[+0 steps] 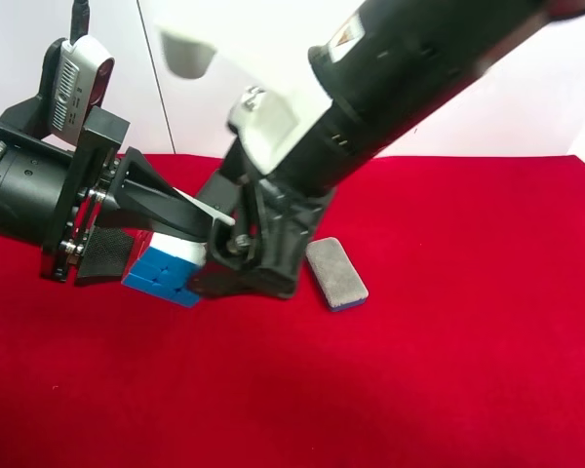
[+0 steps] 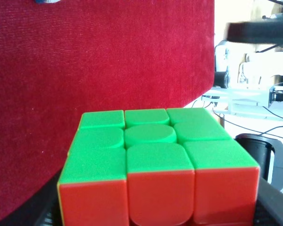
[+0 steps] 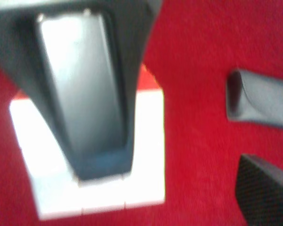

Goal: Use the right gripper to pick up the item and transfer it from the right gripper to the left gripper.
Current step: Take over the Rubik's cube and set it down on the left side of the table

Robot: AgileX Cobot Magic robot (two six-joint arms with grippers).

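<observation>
**Handover at close quarters.** The puzzle cube point(image 1: 161, 271) is seen between the two arms, high over the red cloth point(image 1: 448, 370), clamped in the left gripper point(image 1: 195, 249). One long wedge finger point(image 3: 85, 103) is laid flat along the white face. In the left wrist view the cube is framed close up between dark finger edges, green face uppermost. Its lower corner is well clear of the cloth.

The right gripper point(image 1: 249, 258) is crowded against the cube's other side, just beside the tip of that wedge finger. Its jaws are wide apart, though the right wrist view is blurred.

Several things could go wrong from here:

- **A tug between the arms.** If the cube is gripped from both sides when either arm is drawn back, it is likely to be wrenched askew or pulled free.
- **A pivot in the grip.** Only a narrow strip of the white face is covered by the finger, so the smooth tiles could swing about that line, or a layer of the puzzle could be turned by an off-centre squeeze.
- **A knock on withdrawal.** With the two grippers set so near each other, the wedge finger could be struck as the right gripper is pulled away.

A dropped cube would probably be sent tumbling toward the grey eraser point(image 1: 336, 273) lying near by.
</observation>
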